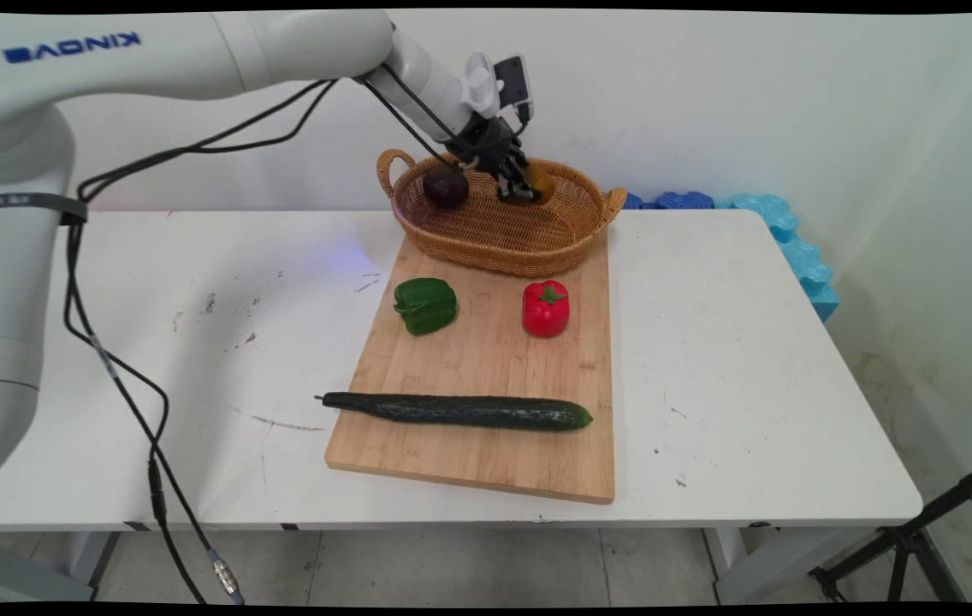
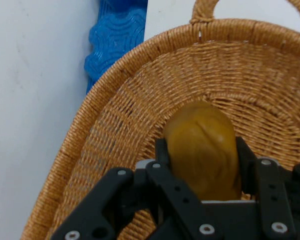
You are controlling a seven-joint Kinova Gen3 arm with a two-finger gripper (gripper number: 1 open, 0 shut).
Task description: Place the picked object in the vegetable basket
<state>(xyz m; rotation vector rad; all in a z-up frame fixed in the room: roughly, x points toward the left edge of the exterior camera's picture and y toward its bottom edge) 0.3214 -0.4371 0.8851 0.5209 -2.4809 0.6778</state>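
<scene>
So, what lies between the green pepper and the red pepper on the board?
Nothing: between the green pepper and the red pepper, the main view shows only bare cutting board.

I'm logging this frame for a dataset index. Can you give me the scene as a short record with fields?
claw: shut on yellow-brown vegetable, inside the wicker basket
also in basket: dark purple round item
basket position: far end of wooden cutting board
on board: green pepper, red pepper, cucumber lying across the near part
support: white table
behind table: blue foam pieces
</scene>
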